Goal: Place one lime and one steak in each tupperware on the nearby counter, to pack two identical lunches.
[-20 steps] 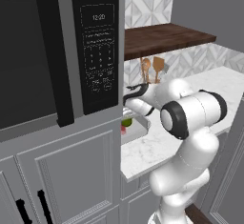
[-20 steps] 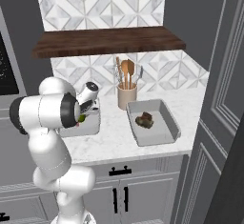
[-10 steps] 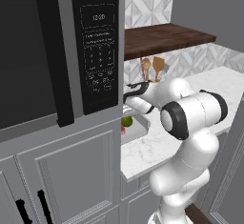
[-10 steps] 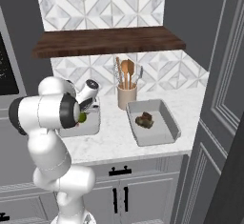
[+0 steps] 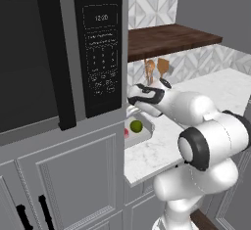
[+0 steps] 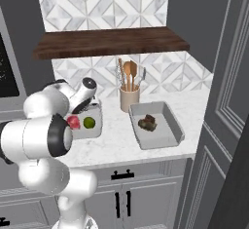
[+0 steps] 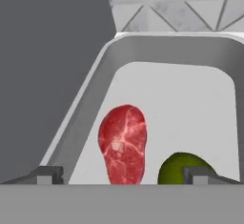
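fingers spread wide, empty, over left tupperware — steak and lime both in; lift straight up, clear the rim.

Microwave display, on the dark control panel at the left of the left base view, reads "12:20"; keypad beneath it carries rows of markings too small and blurred to read; no other text, label or brand is legible.
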You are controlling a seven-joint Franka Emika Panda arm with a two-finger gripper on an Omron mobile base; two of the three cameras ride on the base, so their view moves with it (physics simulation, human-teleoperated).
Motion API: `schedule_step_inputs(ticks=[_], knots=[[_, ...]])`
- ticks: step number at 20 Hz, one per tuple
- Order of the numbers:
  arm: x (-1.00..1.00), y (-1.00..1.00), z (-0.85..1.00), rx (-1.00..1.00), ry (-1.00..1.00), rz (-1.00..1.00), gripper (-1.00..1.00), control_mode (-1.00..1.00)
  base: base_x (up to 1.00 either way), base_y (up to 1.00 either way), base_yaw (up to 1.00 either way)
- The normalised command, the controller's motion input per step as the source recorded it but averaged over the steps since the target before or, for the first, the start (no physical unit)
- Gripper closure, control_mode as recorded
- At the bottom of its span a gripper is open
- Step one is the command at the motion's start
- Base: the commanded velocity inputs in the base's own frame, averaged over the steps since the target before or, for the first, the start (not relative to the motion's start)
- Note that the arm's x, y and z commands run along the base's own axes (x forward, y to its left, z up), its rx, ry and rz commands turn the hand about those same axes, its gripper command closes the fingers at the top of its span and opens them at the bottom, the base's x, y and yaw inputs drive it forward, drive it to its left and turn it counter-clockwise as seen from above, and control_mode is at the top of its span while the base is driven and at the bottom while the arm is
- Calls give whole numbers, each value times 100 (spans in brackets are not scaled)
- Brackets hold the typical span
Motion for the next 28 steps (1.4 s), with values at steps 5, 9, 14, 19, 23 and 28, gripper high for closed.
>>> schedule_step_inputs(ticks=[5,9,14,19,23,28], knots=[[-81,-19,62,0,-6,1,-100,-100,0,0,0],[-88,-19,61,-4,-9,0,-100,-100,0,0,0],[-59,-12,44,-8,0,-7,-100,-100,0,0,0],[-57,-42,51,0,0,-27,-100,-100,0,0,0],[-66,-38,45,0,1,-26,-100,-100,0,0,0],[-71,-21,39,0,1,-22,-100,-100,0,0,0]])
